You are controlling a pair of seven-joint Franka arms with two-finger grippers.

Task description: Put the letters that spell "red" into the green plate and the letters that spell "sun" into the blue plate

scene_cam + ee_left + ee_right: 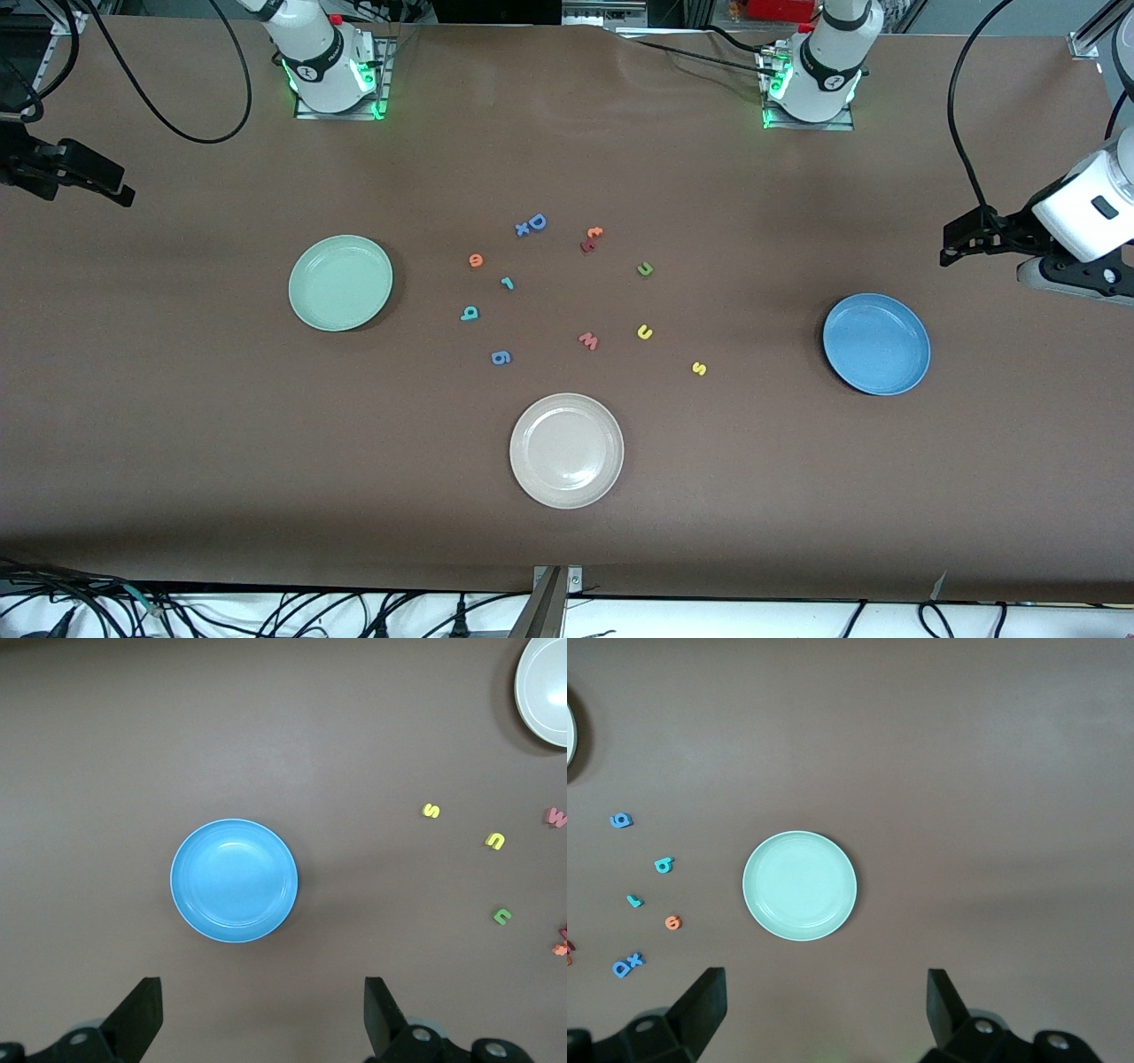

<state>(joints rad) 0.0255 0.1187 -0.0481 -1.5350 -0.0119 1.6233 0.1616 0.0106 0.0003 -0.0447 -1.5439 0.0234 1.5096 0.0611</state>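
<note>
Nearest the front camera lies the beige-white plate [566, 450], empty. Farther off, the yellow "s" [699, 369], yellow "u" [645, 332] and green "n" [645, 268] lie toward the blue plate [876, 344]; the teal "d" [469, 313], teal "r" [507, 283] and orange "e" [476, 260] lie toward the green plate [340, 282]. Neither plate holds a letter.

The left gripper [263, 1014] hangs wide open and empty near the blue plate, so the left arm is judged nearer the "s". The right gripper [826, 1010], likewise open and empty, is near the green plate; its wrist view and the front view show its fingers.

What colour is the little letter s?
Yellow. The tiny foam lowercase "s" shows best in the left wrist view, near the round blue plate.
</note>
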